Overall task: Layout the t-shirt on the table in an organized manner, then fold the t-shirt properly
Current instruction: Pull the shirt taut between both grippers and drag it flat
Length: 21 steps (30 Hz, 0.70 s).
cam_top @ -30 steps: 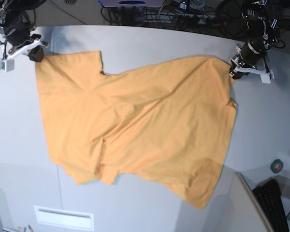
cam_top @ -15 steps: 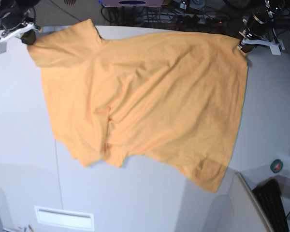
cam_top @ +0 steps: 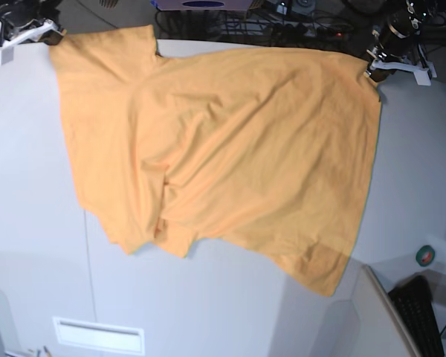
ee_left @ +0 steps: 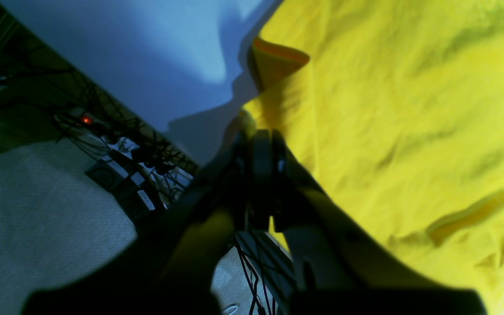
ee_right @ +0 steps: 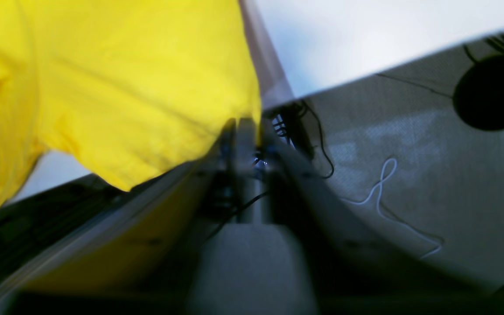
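Note:
The light-orange t-shirt [cam_top: 230,149] lies spread on the white table [cam_top: 30,186], its lower part toward the table's front. My left gripper [cam_top: 372,68] is shut on the shirt's top right corner; in the left wrist view the left gripper [ee_left: 256,131] pinches the yellow-looking shirt [ee_left: 400,109]. My right gripper [cam_top: 48,37] is opening at the top left corner; in the right wrist view the right gripper [ee_right: 245,124] is at the shirt's edge [ee_right: 138,87]. No drawing or neck tag shows.
Cables and power strips [cam_top: 282,18] lie beyond the table's far edge. A roll of green tape [cam_top: 426,255] and a black keyboard [cam_top: 424,316] sit at the right front. A thin seam [cam_top: 89,275] runs down the table on the left.
Both grippers have pulled the shirt's corners toward the far edge. The shirt has slid that way and spread wider; the left corner has moved a little to the right.

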Available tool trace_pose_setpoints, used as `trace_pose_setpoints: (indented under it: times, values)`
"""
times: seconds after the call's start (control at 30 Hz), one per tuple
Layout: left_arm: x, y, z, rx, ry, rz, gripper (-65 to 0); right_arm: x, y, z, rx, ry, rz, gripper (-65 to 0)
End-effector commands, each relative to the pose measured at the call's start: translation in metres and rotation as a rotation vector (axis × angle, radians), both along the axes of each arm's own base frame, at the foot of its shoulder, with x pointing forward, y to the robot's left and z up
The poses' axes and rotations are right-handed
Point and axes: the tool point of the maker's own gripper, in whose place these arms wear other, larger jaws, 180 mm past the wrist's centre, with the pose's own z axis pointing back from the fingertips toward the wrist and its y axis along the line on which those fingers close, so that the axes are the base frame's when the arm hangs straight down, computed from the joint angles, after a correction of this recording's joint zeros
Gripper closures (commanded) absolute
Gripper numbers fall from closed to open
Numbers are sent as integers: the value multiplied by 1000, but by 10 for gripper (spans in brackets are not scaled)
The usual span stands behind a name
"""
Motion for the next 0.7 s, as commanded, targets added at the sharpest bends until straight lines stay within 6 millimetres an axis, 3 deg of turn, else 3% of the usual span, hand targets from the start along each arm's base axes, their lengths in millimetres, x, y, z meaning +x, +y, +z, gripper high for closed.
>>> trace_pose_setpoints:
  times: [0.0, 0.13, 0.33, 0.47, 0.67]
  values:
    - [3, 5, 6, 18, -20, -2, 0, 6, -8, 9, -26, -40, -2, -231]
    - [2, 8, 7, 23, -21, 4, 0, 23, -11, 24, -60, -94, 22, -234]
    - [1, 9, 8, 25, -19, 4, 0, 76, -24, 45, -111, -205, 70, -245]
    - [2, 9, 8, 25, -21, 4, 0, 99, -30, 13, -25, -143, 71, -330]
    - [2, 9, 8, 27, -21, 4, 0, 91, -34, -34, 67, -38, 46, -333]
